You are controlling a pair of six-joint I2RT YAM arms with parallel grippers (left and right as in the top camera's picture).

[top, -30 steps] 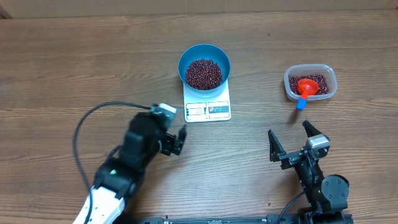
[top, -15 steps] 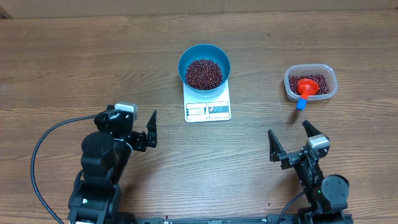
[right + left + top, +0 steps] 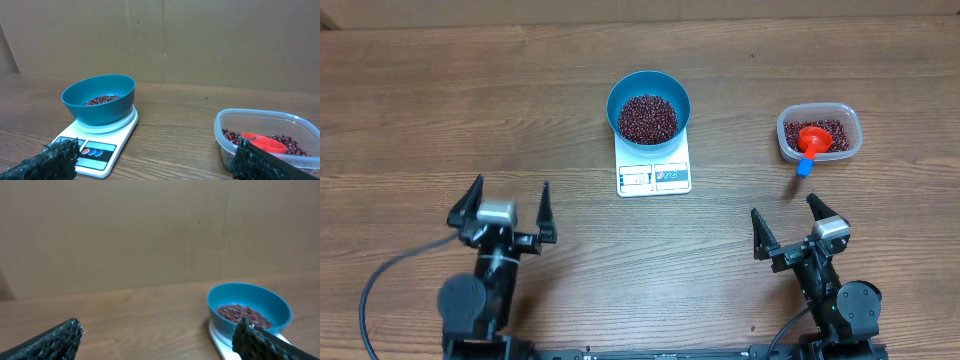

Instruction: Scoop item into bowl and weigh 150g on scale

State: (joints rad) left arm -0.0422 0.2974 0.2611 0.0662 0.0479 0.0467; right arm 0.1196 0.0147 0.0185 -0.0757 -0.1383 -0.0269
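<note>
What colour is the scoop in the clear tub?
The scoop is red with a blue handle end; overhead view.

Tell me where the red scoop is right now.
In the overhead view the red scoop lies in the clear tub of beans on the robot's right, right of the scale, blue handle tip poking over the near rim.
</note>
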